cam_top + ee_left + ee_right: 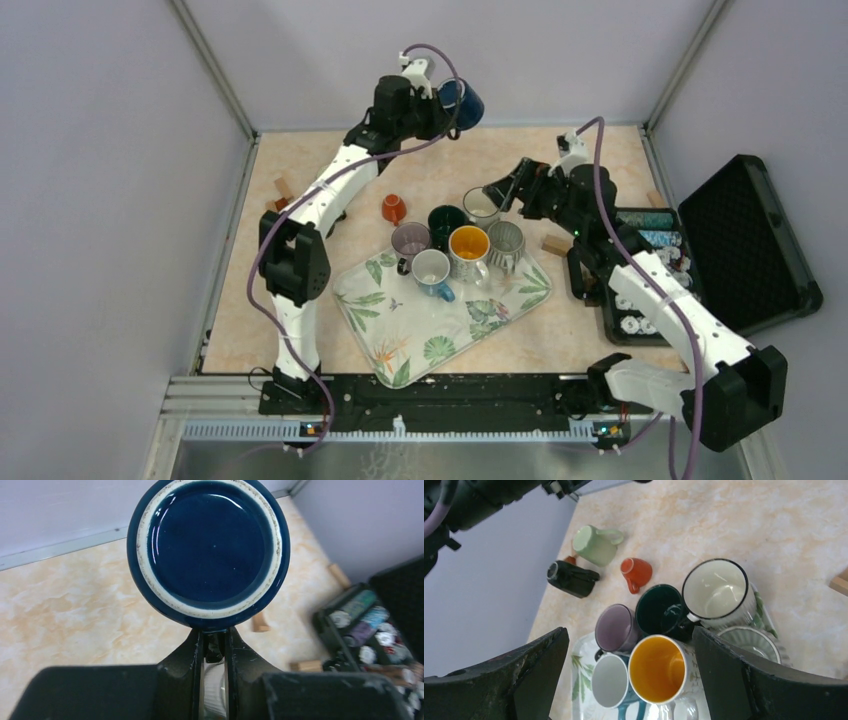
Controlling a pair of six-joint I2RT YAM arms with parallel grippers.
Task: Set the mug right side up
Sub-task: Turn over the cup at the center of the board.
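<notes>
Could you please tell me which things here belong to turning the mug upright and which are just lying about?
Job in hand: dark blue mug, gripped by the left tool, base toward the wrist camera.

Lying about: leaf-print tray with upright mugs; red cup and pale green mug upside down; chip case; wooden block.

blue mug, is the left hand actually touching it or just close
Touching. In the left wrist view the left hand is shut on a dark part of the blue mug at its lower edge, and no gap shows between them.
</notes>
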